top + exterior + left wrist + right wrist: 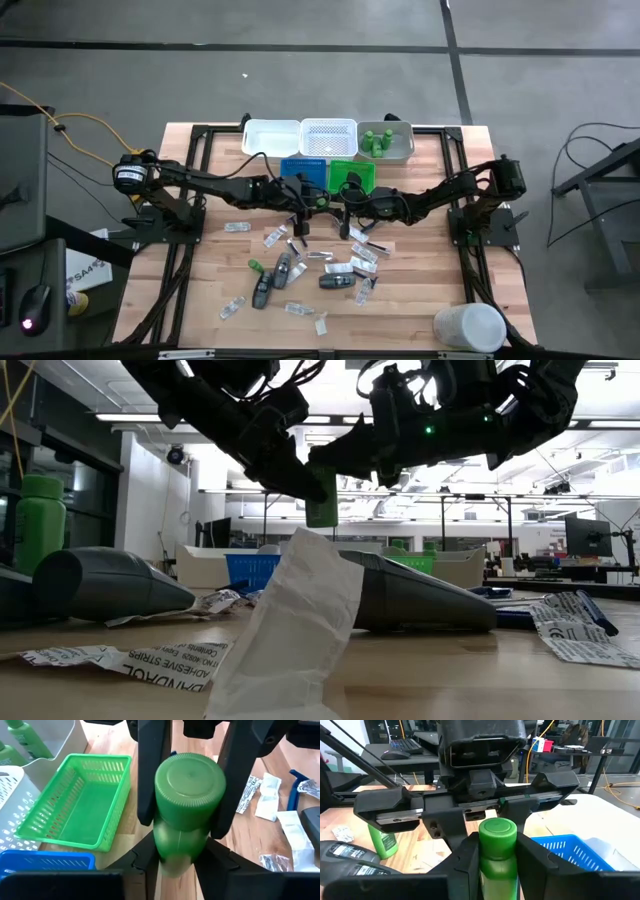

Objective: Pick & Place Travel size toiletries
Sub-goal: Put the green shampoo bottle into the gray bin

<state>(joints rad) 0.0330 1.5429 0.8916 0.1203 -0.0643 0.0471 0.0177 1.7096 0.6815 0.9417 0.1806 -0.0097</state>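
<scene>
Handover in progress mid-air above the table centre: a green bottle [186, 815] is pinched by both the left gripper [182, 820] and the right gripper [496, 851], so the right pinch should be confirmed firm on the neck below the cap before the left pinch is released, with the bottle kept upright. The contact itself is masked by both arms in the high view, and the bottle's base cannot be made out.

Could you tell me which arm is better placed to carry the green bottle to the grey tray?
Right, probably. Both the left gripper and right gripper clasp the bottle mid-table, and the grey tray with other green bottles lies on the right arm's side.
</scene>
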